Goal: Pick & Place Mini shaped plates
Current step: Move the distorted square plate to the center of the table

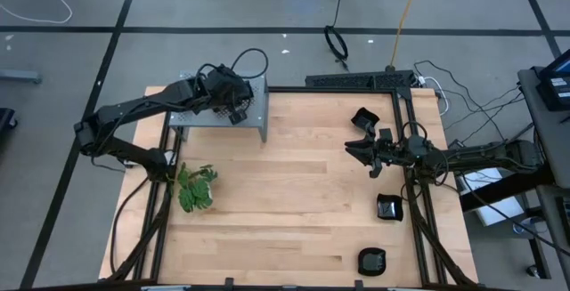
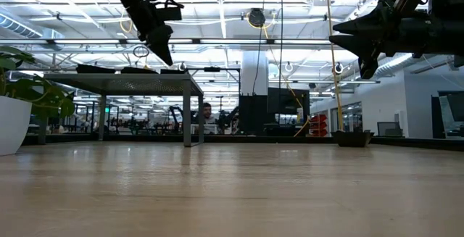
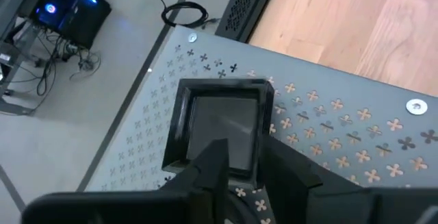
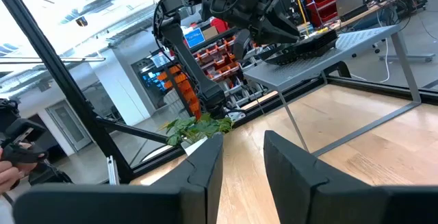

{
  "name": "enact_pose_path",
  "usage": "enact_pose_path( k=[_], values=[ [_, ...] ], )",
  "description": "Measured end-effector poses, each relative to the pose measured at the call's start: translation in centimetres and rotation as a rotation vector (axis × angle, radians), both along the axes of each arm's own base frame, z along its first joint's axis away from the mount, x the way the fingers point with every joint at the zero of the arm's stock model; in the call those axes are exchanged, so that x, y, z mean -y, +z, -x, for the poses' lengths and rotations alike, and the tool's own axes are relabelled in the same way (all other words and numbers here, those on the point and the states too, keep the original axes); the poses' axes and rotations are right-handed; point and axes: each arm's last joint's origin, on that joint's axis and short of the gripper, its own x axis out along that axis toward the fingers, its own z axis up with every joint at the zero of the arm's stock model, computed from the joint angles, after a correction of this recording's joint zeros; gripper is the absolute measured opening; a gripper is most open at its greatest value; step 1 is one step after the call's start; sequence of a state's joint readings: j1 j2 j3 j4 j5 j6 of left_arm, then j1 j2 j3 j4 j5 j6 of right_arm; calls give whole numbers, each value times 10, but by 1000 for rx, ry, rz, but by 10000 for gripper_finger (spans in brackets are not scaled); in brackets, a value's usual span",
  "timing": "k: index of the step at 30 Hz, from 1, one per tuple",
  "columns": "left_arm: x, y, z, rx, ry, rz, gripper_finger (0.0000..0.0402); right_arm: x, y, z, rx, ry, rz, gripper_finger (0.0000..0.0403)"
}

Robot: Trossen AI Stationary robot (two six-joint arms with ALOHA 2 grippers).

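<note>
A square glossy black mini plate [image 3: 220, 129] lies flat on the grey perforated shelf [image 3: 328, 107] at the table's far left. My left gripper [image 3: 250, 152] slants down over it, open, one finger over the plate's hollow and one outside its rim. The low view shows more dark plates [image 2: 138, 69] on the shelf top. Three further black plates lie by the table's right edge: one far [image 1: 364, 117], one in the middle [image 1: 389, 207], one near [image 1: 372, 260]. My right gripper [image 1: 361, 149] hangs open in the air at the right, with nothing between its fingers. My left gripper stands astride the square plate's rim [image 3: 263, 131] at the side nearest the wrist, coming slanting down from above. One finger [image 3: 213, 159] is inside the rim and the other [image 3: 291, 169] outside. I cannot tell whether either finger touches the plate, which rests flat on the shelf.
A green leafy plant [image 1: 196, 187] in a white pot [image 2: 11, 121] stands at the table's left edge, in front of the shelf. The shelf stands on thin legs [image 2: 187, 117]. Bare wood [image 1: 285, 202] stretches across the table's middle. A person [image 2: 208, 114] sits far behind.
</note>
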State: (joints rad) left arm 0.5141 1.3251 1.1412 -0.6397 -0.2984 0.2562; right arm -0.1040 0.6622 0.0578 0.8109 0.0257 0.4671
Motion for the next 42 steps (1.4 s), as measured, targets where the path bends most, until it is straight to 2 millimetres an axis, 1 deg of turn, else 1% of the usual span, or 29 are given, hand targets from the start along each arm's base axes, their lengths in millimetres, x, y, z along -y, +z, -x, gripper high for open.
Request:
enact_pose_path(
  k=[5, 9, 19, 27, 30, 35, 40, 42],
  values=[
    [5, 4, -1, 18, -23, -18, 115, 0, 0, 0, 0, 0, 0, 93],
    [11, 12, -4, 66, -54, -53, 124, 0, 0, 0, 0, 0, 0, 93],
    [30, 39, -10, 330, -72, -100, 104, 0, 0, 0, 0, 0, 0, 93],
    [44, 46, -15, 397, -144, -92, 93, 0, 0, 0, 0, 0, 0, 93],
    [48, 50, -19, 448, -163, -103, 93, 0, 0, 0, 0, 0, 0, 93],
    [58, 55, -24, 567, -144, -44, 93, 0, 0, 0, 1, -1, 0, 93],
    [66, 60, -29, 659, -138, -1, 93, 3, 4, 1, 42, -112, -3, 93],
    [68, 64, -30, 722, -132, 14, 93, 5, 5, 2, 66, -160, -49, 93]
  ],
)
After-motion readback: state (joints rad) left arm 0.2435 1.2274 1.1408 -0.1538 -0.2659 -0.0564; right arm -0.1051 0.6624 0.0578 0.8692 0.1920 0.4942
